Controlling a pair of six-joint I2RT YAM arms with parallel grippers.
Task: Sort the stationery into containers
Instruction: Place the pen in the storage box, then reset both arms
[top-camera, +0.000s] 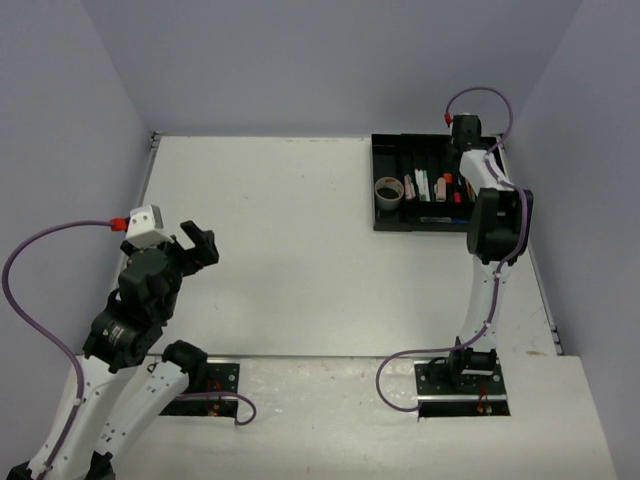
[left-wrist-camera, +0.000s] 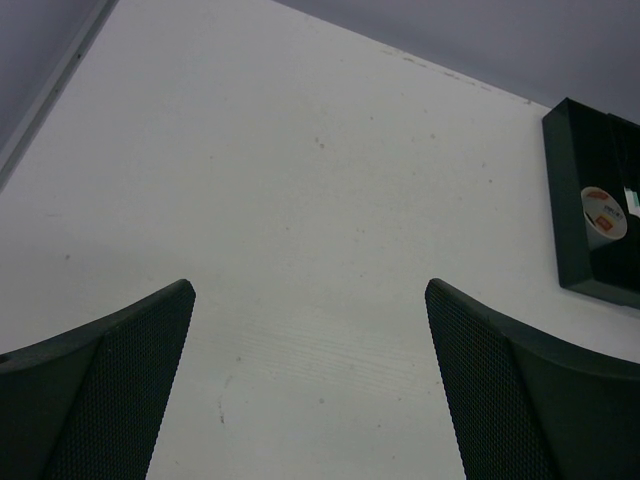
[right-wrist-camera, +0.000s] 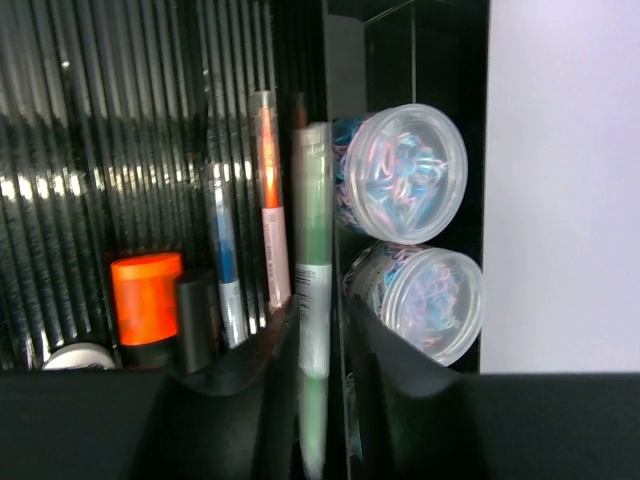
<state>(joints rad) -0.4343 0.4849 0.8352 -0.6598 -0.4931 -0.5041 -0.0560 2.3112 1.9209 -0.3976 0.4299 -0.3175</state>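
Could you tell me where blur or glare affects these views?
Right wrist: the green pen is smeared, and glare streaks the ribbed tray. Left wrist: the fingers are dark against the bright table. Top external: light is even, shadows faint.

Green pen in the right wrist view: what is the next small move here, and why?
Probably open the right fingers a little wider, then lift straight up. The green pen is over the black tray, beside two clear-lidded tubs, and the fingers stand close on both sides of it.
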